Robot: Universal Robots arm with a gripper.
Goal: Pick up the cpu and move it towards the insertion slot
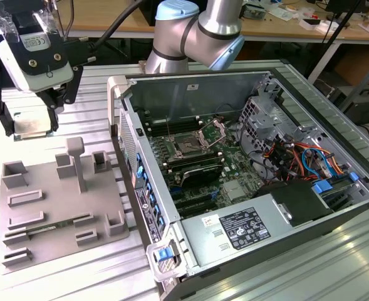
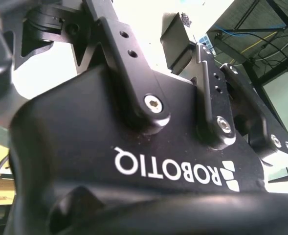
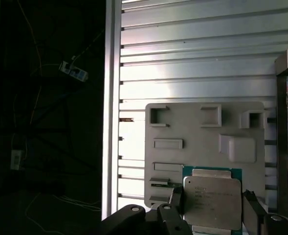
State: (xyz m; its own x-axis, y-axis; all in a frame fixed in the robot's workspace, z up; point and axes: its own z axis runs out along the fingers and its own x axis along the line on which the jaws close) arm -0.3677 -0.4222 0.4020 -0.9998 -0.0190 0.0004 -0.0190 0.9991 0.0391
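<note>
My gripper (image 1: 31, 120) hangs at the exterior view's far left, above the back edge of the grey tray (image 1: 46, 213), and is shut on the cpu (image 1: 31, 126). The cpu is a flat silvery square, held level. In the first wrist view the cpu (image 3: 213, 195) sits between the two black fingers (image 3: 175, 199), with the tray (image 3: 202, 129) below it. The insertion slot (image 1: 188, 148) lies inside the open computer case toward the exterior view's right. It has a dark centre and its silver bracket (image 1: 213, 130) is hinged up. The slot is well apart from the gripper.
The case's tall side wall (image 1: 124, 132) stands between the tray and the green board (image 1: 234, 164). A drive cage and coloured cables (image 1: 297, 153) fill the case's far side, and a power supply (image 1: 234, 229) its near end. Raised blocks (image 1: 77, 160) stick up from the tray on the slatted metal table (image 1: 96, 88).
</note>
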